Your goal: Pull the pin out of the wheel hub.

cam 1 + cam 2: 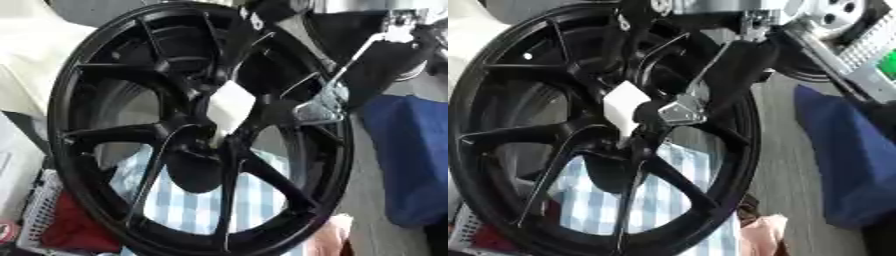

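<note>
**Right robot hand at the hub, white pin in the centre**

You have the black wheel hub (197, 130) standing upright and filling most of the view, its spokes fanning out from the middle. The white pin (626, 107) sits at the hub's centre, a pale blocky piece tilted slightly. Your right robot hand (681, 111) comes in from the upper right, its silver and black parts lying just right of the pin, against the spokes. You cannot tell from these views whether its fingers are spread or closed on the pin. Behind the spokes lies a blue-and-white checked cloth (197, 205). A blue fabric object (411, 155) sits to the right.
</note>
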You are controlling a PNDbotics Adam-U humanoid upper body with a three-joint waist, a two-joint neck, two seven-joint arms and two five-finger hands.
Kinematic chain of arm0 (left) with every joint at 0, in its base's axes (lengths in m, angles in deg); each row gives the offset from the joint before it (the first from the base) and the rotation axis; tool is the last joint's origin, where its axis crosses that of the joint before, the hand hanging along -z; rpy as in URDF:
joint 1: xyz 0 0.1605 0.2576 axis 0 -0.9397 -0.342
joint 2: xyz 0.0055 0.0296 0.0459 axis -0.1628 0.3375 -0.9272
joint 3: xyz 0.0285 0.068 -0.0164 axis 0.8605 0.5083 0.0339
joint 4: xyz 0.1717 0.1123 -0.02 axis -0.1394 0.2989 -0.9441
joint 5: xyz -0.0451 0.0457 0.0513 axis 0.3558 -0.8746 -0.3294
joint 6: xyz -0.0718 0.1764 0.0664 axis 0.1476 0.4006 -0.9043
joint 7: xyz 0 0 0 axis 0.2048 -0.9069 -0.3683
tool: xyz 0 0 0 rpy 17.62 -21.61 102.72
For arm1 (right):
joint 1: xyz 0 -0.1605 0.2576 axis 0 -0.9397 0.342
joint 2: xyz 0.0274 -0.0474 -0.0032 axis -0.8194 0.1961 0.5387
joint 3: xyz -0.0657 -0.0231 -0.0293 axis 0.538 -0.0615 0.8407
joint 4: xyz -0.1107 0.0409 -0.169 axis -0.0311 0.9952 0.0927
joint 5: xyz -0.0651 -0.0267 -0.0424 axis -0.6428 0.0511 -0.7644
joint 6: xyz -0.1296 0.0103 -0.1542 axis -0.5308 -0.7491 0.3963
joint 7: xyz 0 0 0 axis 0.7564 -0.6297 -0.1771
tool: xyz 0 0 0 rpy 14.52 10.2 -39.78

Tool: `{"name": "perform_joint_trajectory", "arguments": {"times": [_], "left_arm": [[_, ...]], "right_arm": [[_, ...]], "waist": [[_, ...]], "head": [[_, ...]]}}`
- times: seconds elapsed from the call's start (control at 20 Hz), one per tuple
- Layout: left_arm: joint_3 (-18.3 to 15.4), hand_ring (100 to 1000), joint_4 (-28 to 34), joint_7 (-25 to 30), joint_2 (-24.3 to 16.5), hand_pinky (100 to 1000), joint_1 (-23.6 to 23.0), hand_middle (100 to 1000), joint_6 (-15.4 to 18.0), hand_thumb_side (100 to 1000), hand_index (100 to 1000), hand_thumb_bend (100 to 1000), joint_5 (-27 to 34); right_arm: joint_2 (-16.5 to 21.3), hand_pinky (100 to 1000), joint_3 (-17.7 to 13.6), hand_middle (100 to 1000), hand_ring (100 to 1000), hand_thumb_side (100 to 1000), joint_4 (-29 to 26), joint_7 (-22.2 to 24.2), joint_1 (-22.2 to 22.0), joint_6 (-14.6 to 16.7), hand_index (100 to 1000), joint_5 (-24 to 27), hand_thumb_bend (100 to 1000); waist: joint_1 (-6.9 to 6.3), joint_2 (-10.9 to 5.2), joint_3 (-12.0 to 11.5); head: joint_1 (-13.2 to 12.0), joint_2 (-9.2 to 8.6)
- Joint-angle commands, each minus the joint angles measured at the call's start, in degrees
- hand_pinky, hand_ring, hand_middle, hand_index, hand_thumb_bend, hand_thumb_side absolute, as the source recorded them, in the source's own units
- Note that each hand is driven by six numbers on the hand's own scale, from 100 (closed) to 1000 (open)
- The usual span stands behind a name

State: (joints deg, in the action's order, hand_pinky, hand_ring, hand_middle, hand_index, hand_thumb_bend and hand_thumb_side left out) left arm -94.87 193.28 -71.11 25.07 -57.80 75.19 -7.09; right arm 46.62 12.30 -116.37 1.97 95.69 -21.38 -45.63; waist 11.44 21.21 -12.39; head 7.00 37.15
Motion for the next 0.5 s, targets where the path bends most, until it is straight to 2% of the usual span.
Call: {"name": "perform_joint_trajectory", "arguments": {"times": [0.05,0.5], "left_arm": [[-0.6,716,1.0,-0.3,-1.4,682,1.0,652,-0.1,782,749,100,-0.4],[-0.5,716,1.3,-0.5,-1.3,681,1.6,652,-0.2,785,749,100,-0.5]], "right_arm": [[0.5,840,-0.2,748,758,389,0.5,0.9,0.8,1.3,787,-0.3,365],[0.1,840,0.2,749,761,387,1.9,1.9,-0.3,3.7,788,-1.1,367]], "waist": [[-0.48,-0.63,-0.3],[-0.12,0.76,-1.9]], "head": [[0.8,-0.56],[2.4,-0.94]]}}
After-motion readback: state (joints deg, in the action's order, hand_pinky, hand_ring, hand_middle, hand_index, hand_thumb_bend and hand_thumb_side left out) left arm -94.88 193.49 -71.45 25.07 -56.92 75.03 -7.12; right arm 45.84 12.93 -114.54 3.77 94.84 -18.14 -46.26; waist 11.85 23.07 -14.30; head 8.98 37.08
